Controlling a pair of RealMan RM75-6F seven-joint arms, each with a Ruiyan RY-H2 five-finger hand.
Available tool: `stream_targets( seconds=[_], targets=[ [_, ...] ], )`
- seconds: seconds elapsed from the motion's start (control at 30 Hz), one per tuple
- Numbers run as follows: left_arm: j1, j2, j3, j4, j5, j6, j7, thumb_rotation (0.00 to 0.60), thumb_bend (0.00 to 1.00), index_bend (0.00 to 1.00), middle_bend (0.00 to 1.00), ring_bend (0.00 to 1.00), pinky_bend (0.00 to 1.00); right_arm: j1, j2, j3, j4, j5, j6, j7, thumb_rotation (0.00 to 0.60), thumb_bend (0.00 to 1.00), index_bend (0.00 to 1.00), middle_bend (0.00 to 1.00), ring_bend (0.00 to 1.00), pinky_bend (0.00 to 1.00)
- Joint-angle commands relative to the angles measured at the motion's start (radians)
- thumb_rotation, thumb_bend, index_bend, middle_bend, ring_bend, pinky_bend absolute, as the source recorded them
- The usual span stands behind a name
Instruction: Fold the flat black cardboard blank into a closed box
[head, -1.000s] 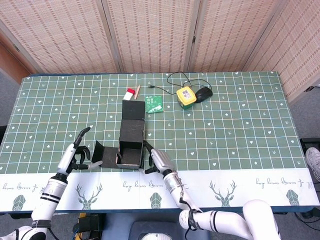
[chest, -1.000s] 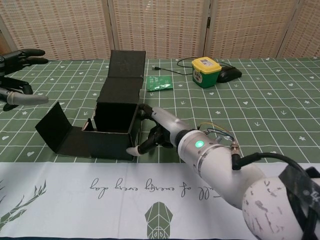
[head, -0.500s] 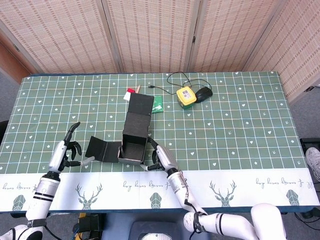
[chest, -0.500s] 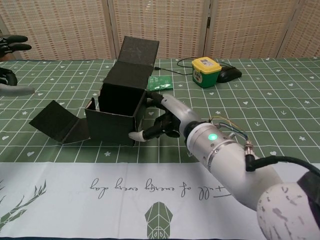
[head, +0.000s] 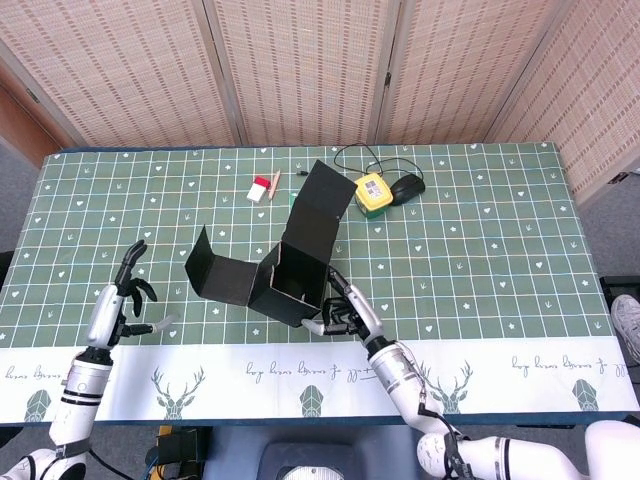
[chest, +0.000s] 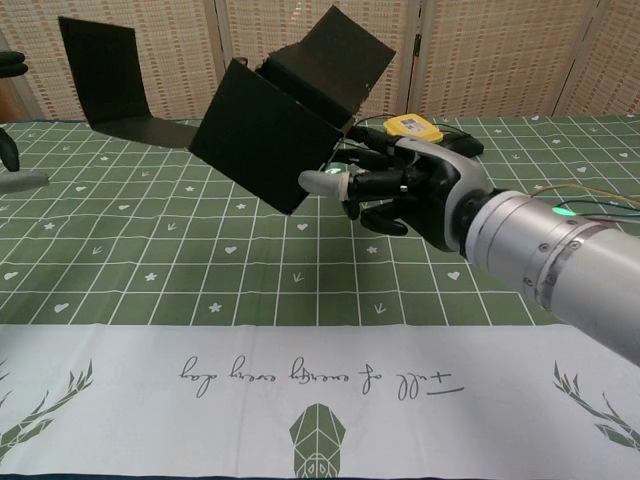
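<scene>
Table (head: 480, 250): green patterned cloth with a white front strip.
Box (head: 300, 262): half-folded black cardboard, open and empty, tilted off the table at centre; a second ago it sat flat.
Side flap (head: 218, 277): swings out toward 9 o'clock.
Right hand (head: 343, 316): fingers pinch the box's corner at 5 o'clock, now raised.
Left hand (head: 118, 302): at 8 o'clock, fingers spread, holding nothing, well apart from the box.

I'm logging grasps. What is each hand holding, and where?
The right hand grips the black box by its lower right corner. The left hand holds nothing.
</scene>
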Motion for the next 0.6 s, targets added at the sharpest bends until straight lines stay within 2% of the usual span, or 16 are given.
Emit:
stream_targets(
  seconds=[0.03, 0.27, 0.33, 0.4, 0.6],
  targets=[
    [-0.009, -0.022, -0.009, -0.003, 0.009, 0.016, 0.003, 0.6, 0.04, 0.0, 0.0, 0.58, 0.77, -0.037, 0.045, -0.013, -0.043, -0.058, -0.032, 0.091, 0.6, 0.33, 0.39, 0.41, 0.73, 0.97],
    [-0.042, -0.123, -0.029, 0.027, 0.085, 0.116, 0.024, 0.6, 0.04, 0.0, 0.0, 0.52, 0.79, -0.043, 0.03, -0.047, -0.032, -0.109, -0.049, 0.173, 0.6, 0.33, 0.39, 0.41, 0.73, 0.97],
    [-0.052, -0.144, -0.032, 0.031, 0.102, 0.136, 0.012, 0.6, 0.04, 0.0, 0.0, 0.52, 0.8, -0.042, 0.021, -0.055, -0.023, -0.119, -0.047, 0.184, 0.6, 0.33, 0.39, 0.41, 0.73, 0.97],
    [-0.061, -0.159, -0.033, 0.029, 0.12, 0.154, 0.002, 0.6, 0.04, 0.0, 0.0, 0.58, 0.8, -0.04, 0.013, -0.06, -0.015, -0.127, -0.043, 0.19, 0.6, 0.33, 0.39, 0.41, 0.73, 0.97],
    [-0.077, -0.184, -0.019, 0.022, 0.157, 0.181, 0.0, 0.6, 0.04, 0.0, 0.0, 0.57, 0.8, -0.033, 0.003, -0.072, -0.005, -0.147, -0.04, 0.197, 0.6, 0.33, 0.39, 0.41, 0.74, 0.97]
  ],
)
